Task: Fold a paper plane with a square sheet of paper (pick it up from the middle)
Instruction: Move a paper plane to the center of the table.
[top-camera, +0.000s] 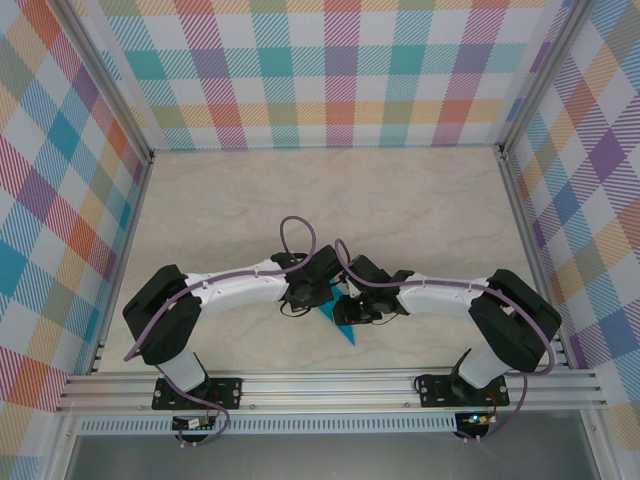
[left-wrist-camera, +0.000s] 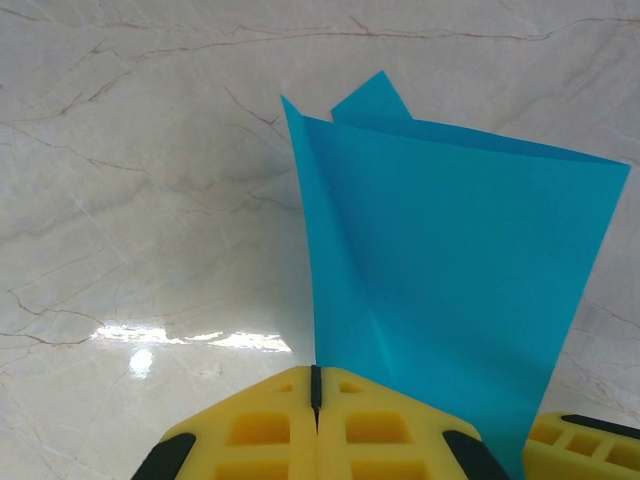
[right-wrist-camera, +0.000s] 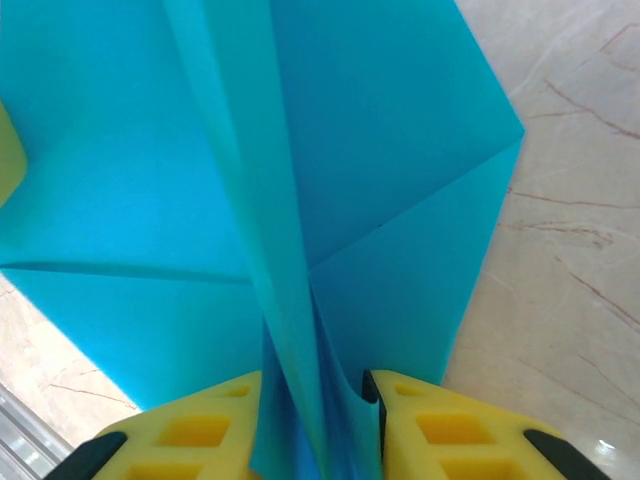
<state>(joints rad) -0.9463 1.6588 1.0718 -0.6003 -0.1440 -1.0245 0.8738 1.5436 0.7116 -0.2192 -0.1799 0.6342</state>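
The teal-blue sheet of paper (top-camera: 342, 326) is folded, creased and pointed, and hangs between my two grippers near the table's front middle. My left gripper (top-camera: 318, 296) is shut, and the paper's (left-wrist-camera: 450, 260) left edge runs down into the closed slit of its jaws (left-wrist-camera: 316, 385). My right gripper (top-camera: 352, 304) faces it from the right. In the right wrist view a standing fold of the paper (right-wrist-camera: 380, 150) passes between that gripper's (right-wrist-camera: 320, 405) yellow fingers (right-wrist-camera: 440, 425). They stand apart, with a gap at the right pad.
The marble-patterned tabletop (top-camera: 320, 200) stretches behind the grippers. Checkered walls (top-camera: 330, 70) enclose the back and sides. An aluminium rail (top-camera: 330, 385) runs along the near edge by the arm bases. A finger of the right gripper (left-wrist-camera: 585, 445) shows at the lower right of the left wrist view.
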